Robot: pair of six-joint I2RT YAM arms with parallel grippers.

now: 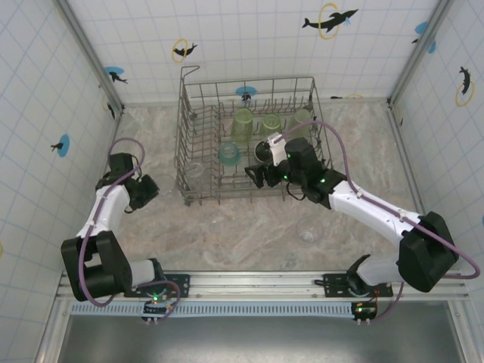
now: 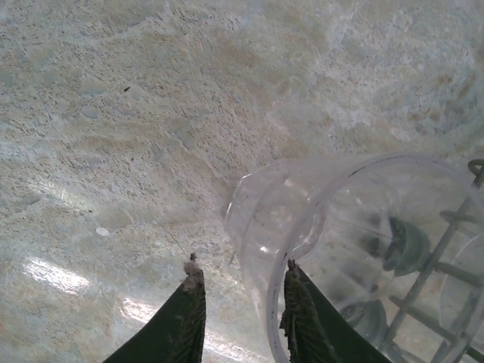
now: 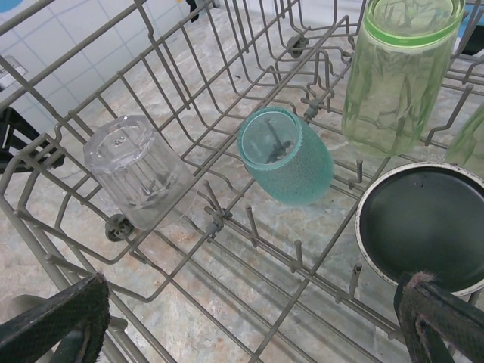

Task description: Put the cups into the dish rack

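Two released: right end effector [image 3: 249, 299] over black mug [image 3: 423, 219]; left end effector [image 2: 246, 276] straddles clear cup [image 2: 363, 227] wall. Clench gently, then lift.

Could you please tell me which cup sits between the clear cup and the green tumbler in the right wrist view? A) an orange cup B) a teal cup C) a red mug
B: the teal cup lies tilted between the clear cup and the green tumbler.
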